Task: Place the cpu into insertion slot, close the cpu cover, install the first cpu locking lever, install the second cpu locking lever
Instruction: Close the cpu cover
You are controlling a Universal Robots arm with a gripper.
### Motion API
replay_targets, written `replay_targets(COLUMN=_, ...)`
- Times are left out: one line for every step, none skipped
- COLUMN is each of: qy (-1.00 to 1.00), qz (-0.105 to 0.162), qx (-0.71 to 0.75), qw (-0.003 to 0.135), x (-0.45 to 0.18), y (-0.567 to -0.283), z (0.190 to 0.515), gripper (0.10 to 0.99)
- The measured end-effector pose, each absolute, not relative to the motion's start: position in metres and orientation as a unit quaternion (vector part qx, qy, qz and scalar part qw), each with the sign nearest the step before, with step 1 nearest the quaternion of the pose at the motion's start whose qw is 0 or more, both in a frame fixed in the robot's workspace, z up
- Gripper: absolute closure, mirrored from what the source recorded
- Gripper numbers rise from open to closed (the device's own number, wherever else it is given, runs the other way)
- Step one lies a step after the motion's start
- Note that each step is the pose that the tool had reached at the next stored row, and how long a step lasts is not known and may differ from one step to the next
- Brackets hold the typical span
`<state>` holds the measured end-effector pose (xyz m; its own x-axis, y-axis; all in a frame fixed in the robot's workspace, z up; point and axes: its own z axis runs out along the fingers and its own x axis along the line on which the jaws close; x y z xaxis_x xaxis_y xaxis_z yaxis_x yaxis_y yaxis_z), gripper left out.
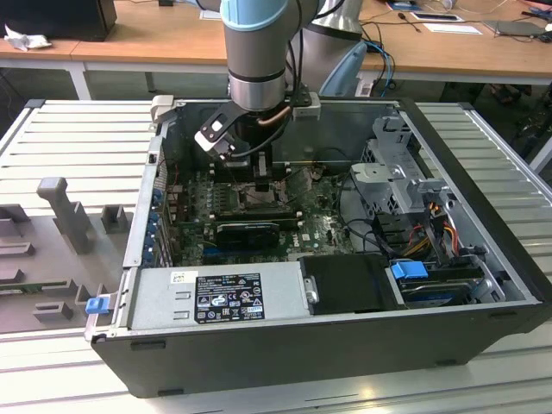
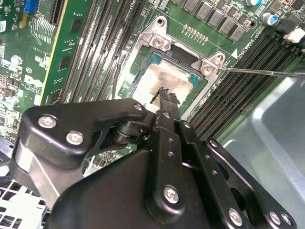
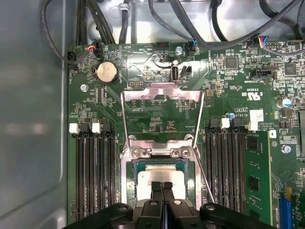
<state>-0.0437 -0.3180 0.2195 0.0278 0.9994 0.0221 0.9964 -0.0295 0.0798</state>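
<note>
Since the cpu already lies inside the insertion slot, we judge the step in hand to be settling it flat. Our end effector has its fingers pressed together, pinching nothing, with the tips over one edge of the chip. We cannot tell whether they touch it. To do this well we would make any push light and straight down, so the chip sits level within the silvery rim and does not skew. We would also keep off the thin lever rod just beside the socket. The cpu cover is open, folded back over the green board, its window bare. The chip is a small flat square with a pale, dull silver face, unevenly smudged, inside a dark teal border.
</note>
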Motion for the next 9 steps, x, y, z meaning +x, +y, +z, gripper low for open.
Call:
replay_targets(qy=0.696, qz=0.036, qx=0.717, qw=0.021, x=-0.0437, y=-0.3180, z=0.2195, gripper=0.980)
replay_targets(qy=0.696, qz=0.036, qx=0.717, qw=0.021, x=-0.0435, y=-0.3180, z=0.2196, gripper=0.980)
replay_targets(qy=0.696, qz=0.035, qx=0.717, qw=0.020, x=-0.0425, y=-0.3181, z=0.2198, gripper=0.980)
replay_targets(qy=0.696, qz=0.034, qx=0.717, qw=0.019, x=-0.0414, y=-0.3181, z=0.2198, gripper=0.980)
replay_targets(qy=0.696, qz=0.034, qx=0.717, qw=0.019, x=-0.0411, y=-0.3180, z=0.2200, gripper=0.980)
replay_targets(qy=0.696, qz=0.034, qx=0.717, qw=0.019, x=-0.0411, y=-0.3180, z=0.2209, gripper=0.980)
replay_targets(qy=0.696, qz=0.034, qx=0.717, qw=0.019, x=-0.0411, y=-0.3180, z=0.2216, gripper=0.980)
replay_targets(qy=0.696, qz=0.033, qx=0.717, qw=0.019, x=-0.0410, y=-0.3180, z=0.2244, gripper=0.980)
replay_targets(qy=0.696, qz=0.033, qx=0.717, qw=0.019, x=-0.0410, y=-0.3180, z=0.2269, gripper=0.980)
